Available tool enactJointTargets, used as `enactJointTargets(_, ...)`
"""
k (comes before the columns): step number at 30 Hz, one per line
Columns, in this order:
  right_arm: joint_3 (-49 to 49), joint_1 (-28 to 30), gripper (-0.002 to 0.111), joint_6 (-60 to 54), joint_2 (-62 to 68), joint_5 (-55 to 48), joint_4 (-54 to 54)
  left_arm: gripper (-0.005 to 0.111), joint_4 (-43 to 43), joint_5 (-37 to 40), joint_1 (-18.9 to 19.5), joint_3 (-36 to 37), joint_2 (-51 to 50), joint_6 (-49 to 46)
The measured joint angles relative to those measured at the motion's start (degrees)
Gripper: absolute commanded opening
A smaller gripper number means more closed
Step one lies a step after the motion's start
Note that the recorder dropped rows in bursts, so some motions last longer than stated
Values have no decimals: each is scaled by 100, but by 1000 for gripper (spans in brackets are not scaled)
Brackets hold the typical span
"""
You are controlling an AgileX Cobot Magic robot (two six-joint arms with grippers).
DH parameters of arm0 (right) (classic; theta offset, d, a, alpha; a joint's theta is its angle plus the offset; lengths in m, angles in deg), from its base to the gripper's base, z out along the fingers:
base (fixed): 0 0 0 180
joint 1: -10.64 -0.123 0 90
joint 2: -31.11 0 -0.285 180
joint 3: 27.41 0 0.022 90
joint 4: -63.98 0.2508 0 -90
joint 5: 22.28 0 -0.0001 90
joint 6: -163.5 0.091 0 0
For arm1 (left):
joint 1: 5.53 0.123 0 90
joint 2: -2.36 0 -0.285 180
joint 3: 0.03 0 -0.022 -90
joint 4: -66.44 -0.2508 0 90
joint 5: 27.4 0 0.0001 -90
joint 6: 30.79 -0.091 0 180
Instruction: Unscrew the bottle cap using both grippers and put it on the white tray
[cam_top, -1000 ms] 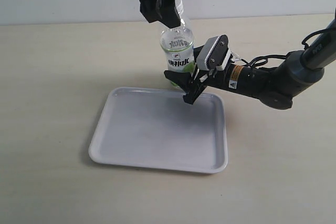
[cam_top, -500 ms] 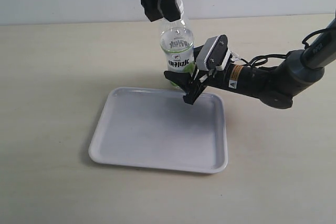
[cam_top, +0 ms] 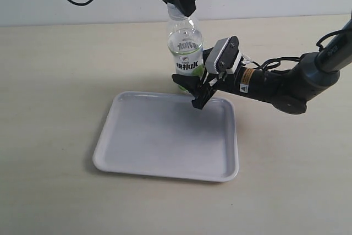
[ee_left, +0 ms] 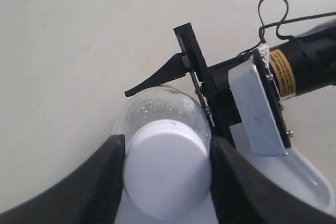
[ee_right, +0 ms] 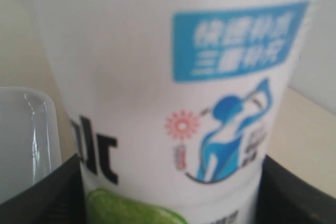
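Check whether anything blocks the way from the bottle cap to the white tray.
Nothing lies on the white tray, so the drop spot is free. The bottle cap sits on the bottle, pinched by the left gripper. Only the right gripper, clamping the bottle's lower body, juts toward the tray's far rim; steer past it.

We view the counter (cam_top: pixel 55 70) from above at a slant; our left wrist camera looks down onto the bottle cap (ee_left: pixel 165 171), our right faces the shared bottle (ee_right: pixel 157 77) close up.
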Motion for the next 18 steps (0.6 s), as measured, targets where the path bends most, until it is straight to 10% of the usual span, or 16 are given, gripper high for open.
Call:
enactJointTargets(6, 0, 0, 0, 21, 0, 0, 0, 3, -9, -39, 0, 0, 0, 197)
enactJointTargets(18, 0, 0, 0, 23, 0, 0, 0, 60, 31, -110, 0, 0, 0, 233)
